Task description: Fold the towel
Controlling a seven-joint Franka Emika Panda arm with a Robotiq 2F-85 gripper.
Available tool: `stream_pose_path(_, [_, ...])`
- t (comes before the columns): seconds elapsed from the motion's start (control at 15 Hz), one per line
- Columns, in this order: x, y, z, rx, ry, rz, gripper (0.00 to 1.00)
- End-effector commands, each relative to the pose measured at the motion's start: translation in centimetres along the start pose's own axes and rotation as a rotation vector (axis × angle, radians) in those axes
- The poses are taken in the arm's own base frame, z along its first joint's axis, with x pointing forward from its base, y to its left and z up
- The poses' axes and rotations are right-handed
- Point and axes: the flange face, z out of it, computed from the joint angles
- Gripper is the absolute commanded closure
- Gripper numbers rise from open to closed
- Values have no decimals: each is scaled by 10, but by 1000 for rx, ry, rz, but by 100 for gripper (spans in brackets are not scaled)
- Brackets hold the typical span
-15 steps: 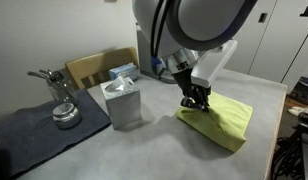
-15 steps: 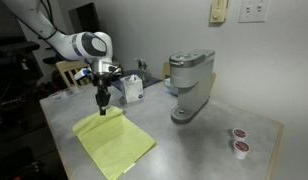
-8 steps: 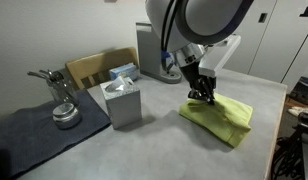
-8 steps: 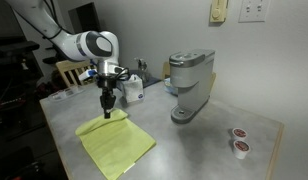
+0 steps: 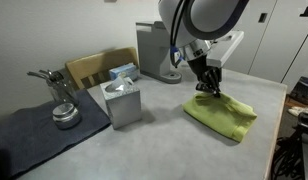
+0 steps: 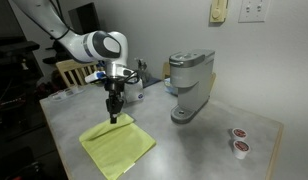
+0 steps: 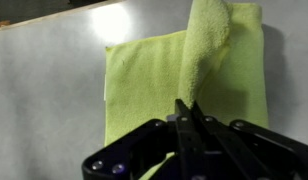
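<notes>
Lime-green cloth fills the middle of the wrist view: the towel (image 7: 144,80) lies flat on the grey tabletop (image 6: 184,150), beside the coffee machine (image 6: 191,85) but well apart from it, with one edge raised into a soft ridge. In both exterior views the rest of the towel (image 5: 224,115) rests on the surface with nothing else on it. The gripper (image 7: 189,125) has its fingers pressed together on that raised edge, pinching a thin bit of fabric, and it hangs just above the cloth (image 6: 119,148) on the side nearer the coffee machine.

We judge the fold to be only begun, since most of the cloth is in a single layer. The main risk is the small pinch: the fabric could slip out and drop before it reaches the far edge. The smooth table gives little friction, so the whole towel may slide or bunch instead of folding. A skewed pull would leave the edges misaligned.
</notes>
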Motion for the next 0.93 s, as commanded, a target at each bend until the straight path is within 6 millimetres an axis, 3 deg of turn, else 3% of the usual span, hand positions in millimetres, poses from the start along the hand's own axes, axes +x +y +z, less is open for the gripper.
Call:
stream_pose_path(0.0, [-7,22,2,-23,-12,-51,99])
stream_pose_path(0.87, [7,81,20,-78,-15,-154,99])
